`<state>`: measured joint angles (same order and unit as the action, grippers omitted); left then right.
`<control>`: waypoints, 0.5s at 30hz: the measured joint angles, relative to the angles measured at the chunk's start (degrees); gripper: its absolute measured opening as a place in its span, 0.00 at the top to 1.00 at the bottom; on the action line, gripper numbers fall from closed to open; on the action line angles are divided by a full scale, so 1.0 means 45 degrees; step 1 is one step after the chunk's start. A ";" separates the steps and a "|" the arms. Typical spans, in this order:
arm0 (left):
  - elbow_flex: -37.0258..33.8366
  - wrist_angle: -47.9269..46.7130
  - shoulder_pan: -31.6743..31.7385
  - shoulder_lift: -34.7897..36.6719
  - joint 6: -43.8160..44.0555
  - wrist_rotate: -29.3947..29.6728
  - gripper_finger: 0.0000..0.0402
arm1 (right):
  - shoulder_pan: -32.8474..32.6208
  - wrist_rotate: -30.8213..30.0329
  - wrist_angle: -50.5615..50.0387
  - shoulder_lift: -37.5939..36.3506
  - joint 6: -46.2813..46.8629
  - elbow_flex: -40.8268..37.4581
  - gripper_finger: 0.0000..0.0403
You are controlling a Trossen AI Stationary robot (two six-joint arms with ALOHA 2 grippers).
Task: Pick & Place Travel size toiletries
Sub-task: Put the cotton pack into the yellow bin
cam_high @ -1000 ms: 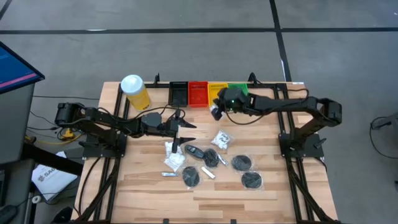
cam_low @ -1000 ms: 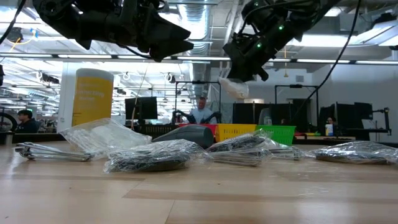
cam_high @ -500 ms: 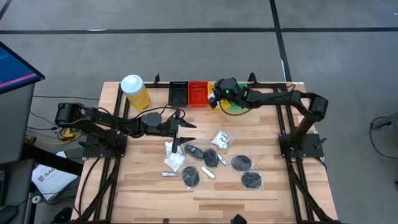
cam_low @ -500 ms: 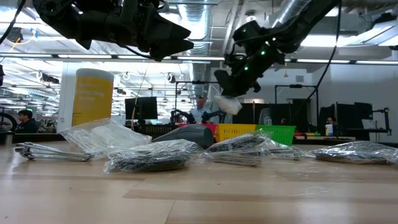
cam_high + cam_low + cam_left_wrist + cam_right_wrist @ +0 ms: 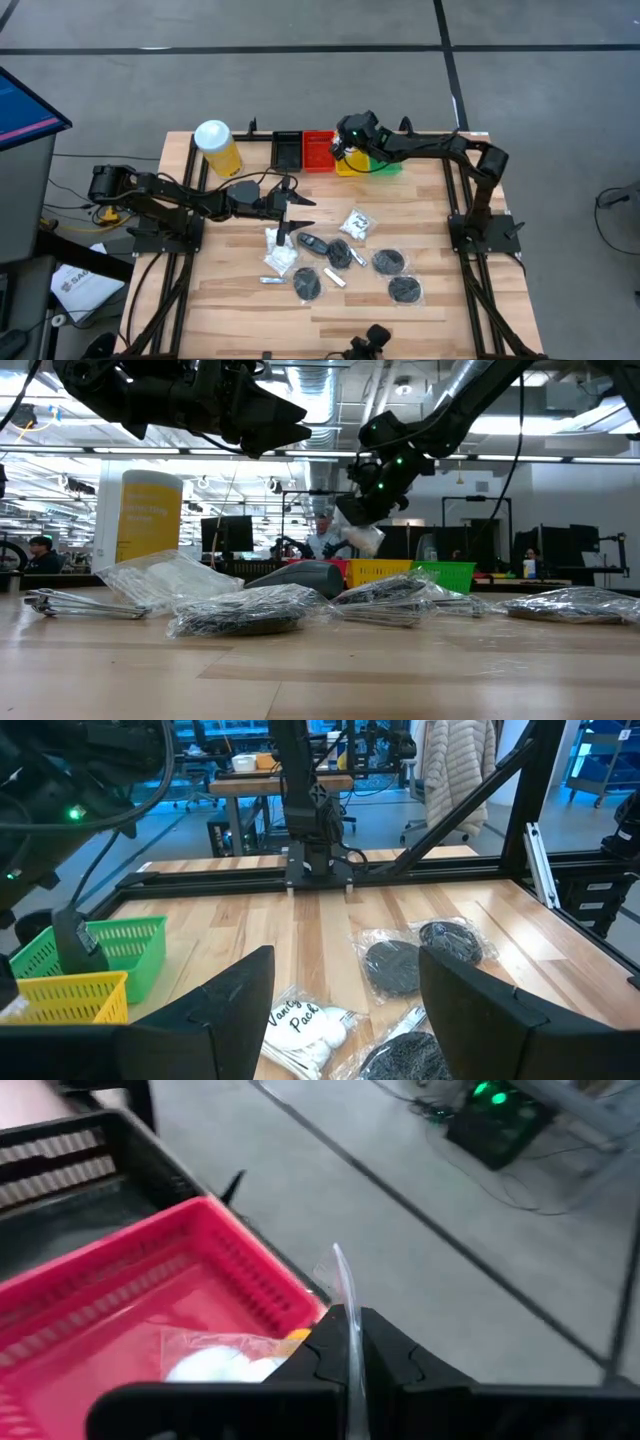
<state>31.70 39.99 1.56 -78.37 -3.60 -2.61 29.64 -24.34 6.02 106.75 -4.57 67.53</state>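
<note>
The right tool (image 5: 338, 152) was clamped on a clear plastic sachet of white pieces (image 5: 215, 1363), hanging it over the yellow plastic tray (image 5: 318, 151) at upper centre, presumably for dropping in, while the left tool (image 5: 297, 208) waited partly open above the wooden worktop (image 5: 450, 310).

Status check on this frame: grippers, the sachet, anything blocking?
Right gripper shut on white sachet, above yellow tray. Left gripper open, idle over the pile. Nothing in the way.
</note>
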 joint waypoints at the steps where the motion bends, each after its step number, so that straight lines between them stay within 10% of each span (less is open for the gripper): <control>1: 0.0000 -0.0009 0.0000 0.0000 -0.0004 -0.0003 0.41 | 0.0043 -0.0210 -0.0102 0.0030 -0.0089 -0.0010 1.00; 15: 0.0000 -0.0015 0.0000 0.0000 0.0000 -0.0004 0.41 | 0.0640 -0.0300 -0.0287 0.0037 -0.0016 -0.0019 1.00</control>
<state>31.70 39.92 1.56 -78.37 -3.60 -2.63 32.52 -25.69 4.73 106.91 -4.64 67.44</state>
